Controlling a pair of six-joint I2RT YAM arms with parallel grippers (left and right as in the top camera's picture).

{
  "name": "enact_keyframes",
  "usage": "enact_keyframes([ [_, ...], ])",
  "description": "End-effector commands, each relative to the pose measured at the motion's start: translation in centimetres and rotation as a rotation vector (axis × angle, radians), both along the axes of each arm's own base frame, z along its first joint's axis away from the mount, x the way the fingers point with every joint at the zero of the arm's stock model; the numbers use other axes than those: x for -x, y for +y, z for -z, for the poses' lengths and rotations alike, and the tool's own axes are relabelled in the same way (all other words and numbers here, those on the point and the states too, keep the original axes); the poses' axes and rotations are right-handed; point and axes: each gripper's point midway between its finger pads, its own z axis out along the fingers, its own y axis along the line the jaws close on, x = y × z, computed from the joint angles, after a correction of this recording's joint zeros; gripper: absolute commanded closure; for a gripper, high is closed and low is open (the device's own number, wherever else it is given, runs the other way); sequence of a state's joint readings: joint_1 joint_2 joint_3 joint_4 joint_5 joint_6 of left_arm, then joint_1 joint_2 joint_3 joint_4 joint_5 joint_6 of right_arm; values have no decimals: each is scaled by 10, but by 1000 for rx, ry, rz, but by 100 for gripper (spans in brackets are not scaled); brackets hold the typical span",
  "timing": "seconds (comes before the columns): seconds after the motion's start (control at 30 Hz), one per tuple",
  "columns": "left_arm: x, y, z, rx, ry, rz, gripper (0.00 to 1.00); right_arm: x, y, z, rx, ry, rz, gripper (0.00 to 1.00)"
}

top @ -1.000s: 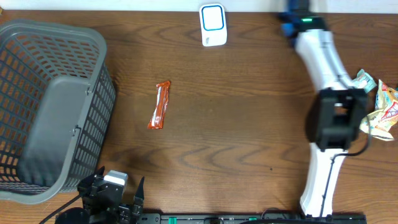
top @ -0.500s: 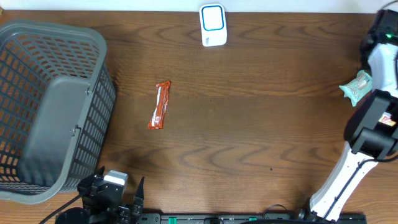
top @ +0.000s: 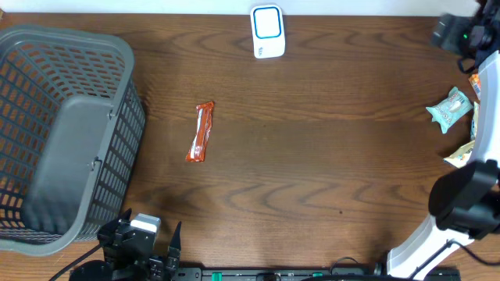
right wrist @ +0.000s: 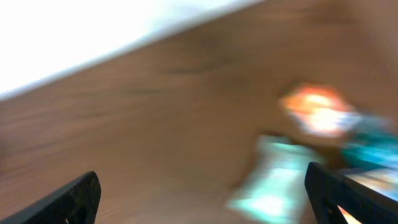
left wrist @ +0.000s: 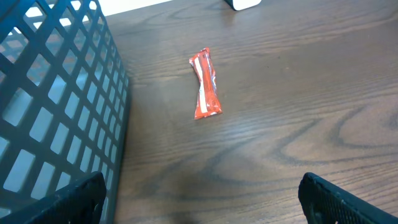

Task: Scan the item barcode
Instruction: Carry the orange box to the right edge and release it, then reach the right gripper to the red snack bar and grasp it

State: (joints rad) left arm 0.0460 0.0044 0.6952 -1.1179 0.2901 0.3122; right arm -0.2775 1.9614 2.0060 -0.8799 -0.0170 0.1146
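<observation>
A white scanner with a blue face (top: 266, 31) stands at the table's far edge. A red snack bar (top: 203, 131) lies left of centre and also shows in the left wrist view (left wrist: 205, 84). My left gripper (top: 148, 230) rests at the near edge, open and empty (left wrist: 201, 202), well short of the bar. A teal packet (top: 451, 108) lies at the right edge. The right wrist view is blurred. In it my right gripper (right wrist: 205, 199) is open above the wood, the teal packet (right wrist: 280, 180) lies near its right finger, and nothing sits between the jaws.
A large grey mesh basket (top: 66, 133) fills the left side, close beside my left gripper (left wrist: 56, 93). More snack packets (top: 462, 154) lie at the right edge beside the right arm (top: 465, 203), and an orange one (right wrist: 317, 112) shows blurred past the teal packet.
The right arm has swung from over the table's right part out to the far right edge. Its jaws went from shut to open. The left arm and the red bar have not moved.
</observation>
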Motion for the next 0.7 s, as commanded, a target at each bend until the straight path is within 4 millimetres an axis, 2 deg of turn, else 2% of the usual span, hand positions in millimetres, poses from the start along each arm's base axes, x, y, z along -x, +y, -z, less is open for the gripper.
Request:
enact_keyframes([
  [0.0, 0, -1, -3, 1, -10, 8, 2, 4, 167, -15, -656, -14, -438, 1],
  [0.03, 0, -1, -3, 1, -10, 8, 2, 12, 199, -14, -758, 37, -481, 1],
  [0.07, 0, -1, -3, 1, -10, 8, 2, 18, 222, -10, -812, 86, -501, 1],
  [0.1, 0, -1, -3, 1, -10, 8, 2, 29, 257, -2, -877, 172, -511, 1],
  [0.13, 0, -1, -3, 1, -10, 8, 2, 36, 279, 4, -897, 224, -519, 1],
  [0.17, 0, -1, -3, 1, -10, 8, 2, 47, 317, 15, -882, 286, -575, 1],
  [0.23, 0, -1, -3, 1, -10, 8, 2, 56, 348, 29, -827, 330, -613, 1],
  [0.33, 0, -1, -3, 1, -10, 8, 2, 73, 417, 62, -687, 378, -708, 1],
  [0.4, 0, -1, -3, 1, -10, 8, 2, 77, 449, 84, -603, 374, -747, 1],
  [0.47, 0, -1, -3, 1, -10, 8, 2, 78, 473, 107, -527, 365, -747, 1],
  [0.53, 0, -1, -3, 1, -10, 8, 2, 77, 489, 130, -489, 371, -711, 1],
  [0.6, 0, -1, -3, 1, -10, 8, 2, 78, 511, 157, -521, 387, -755, 1],
  [0.67, 0, -1, -3, 1, -10, 8, 2, 79, 521, 174, -556, 409, -780, 1],
])
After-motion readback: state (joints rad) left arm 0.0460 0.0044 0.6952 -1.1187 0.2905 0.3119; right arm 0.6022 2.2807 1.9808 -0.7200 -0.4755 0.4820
